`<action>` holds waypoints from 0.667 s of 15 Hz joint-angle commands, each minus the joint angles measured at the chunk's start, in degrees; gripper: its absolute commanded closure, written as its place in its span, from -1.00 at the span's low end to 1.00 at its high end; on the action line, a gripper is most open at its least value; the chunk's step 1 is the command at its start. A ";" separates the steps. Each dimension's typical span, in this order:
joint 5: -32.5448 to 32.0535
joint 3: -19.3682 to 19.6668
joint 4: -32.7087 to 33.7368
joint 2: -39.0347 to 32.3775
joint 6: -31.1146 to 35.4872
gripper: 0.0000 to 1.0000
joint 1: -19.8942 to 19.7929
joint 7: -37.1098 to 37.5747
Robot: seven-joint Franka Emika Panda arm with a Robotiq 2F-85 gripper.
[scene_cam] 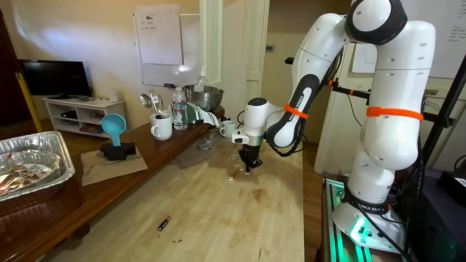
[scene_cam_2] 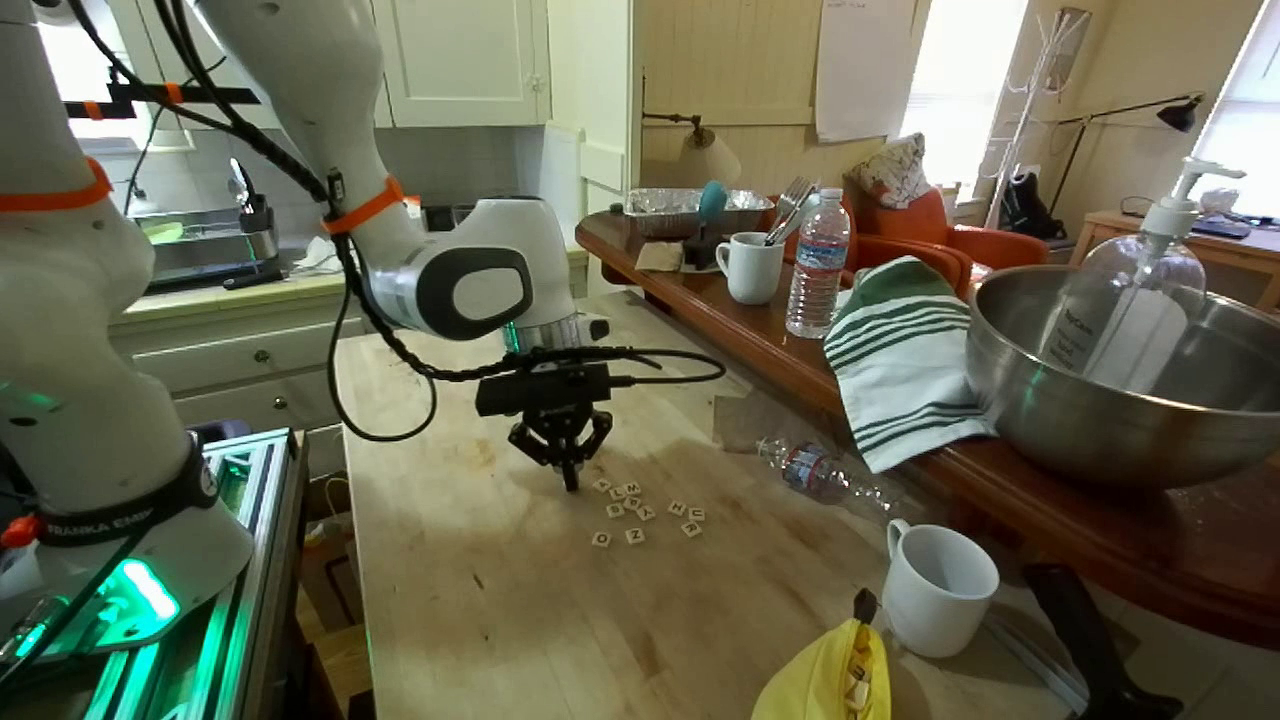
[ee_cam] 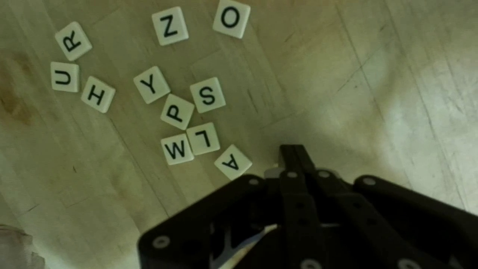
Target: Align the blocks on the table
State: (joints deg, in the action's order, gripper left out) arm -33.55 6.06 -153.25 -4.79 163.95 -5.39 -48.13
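The blocks are lying crooked, so lining up is probably all waiting. The closed end effector is holding nothing.

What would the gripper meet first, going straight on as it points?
Straight down, the gripper would likely meet the table, or the block seen near its tip in an exterior view; depth is unclear.

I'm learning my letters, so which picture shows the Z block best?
The wrist view: the Z block is large and whole there, its letter easy to read. In an exterior view the Z block looks much smaller; in an exterior view where the blocks are even tinier, I can't pick it out.
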 commanded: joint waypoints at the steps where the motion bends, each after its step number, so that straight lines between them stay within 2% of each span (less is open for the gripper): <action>1: -1.68 0.46 0.49 -1.48 0.22 1.00 0.53 4.64; 4: 0.15 -0.17 0.99 -1.84 -1.40 1.00 0.71 8.24; 5: 2.80 -0.78 0.90 -2.28 -0.86 1.00 0.75 9.71; 10: 9.08 -2.07 3.61 -3.56 -5.37 1.00 1.81 20.95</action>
State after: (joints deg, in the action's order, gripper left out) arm -27.72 4.98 -152.18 -5.14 161.42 -4.95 -34.30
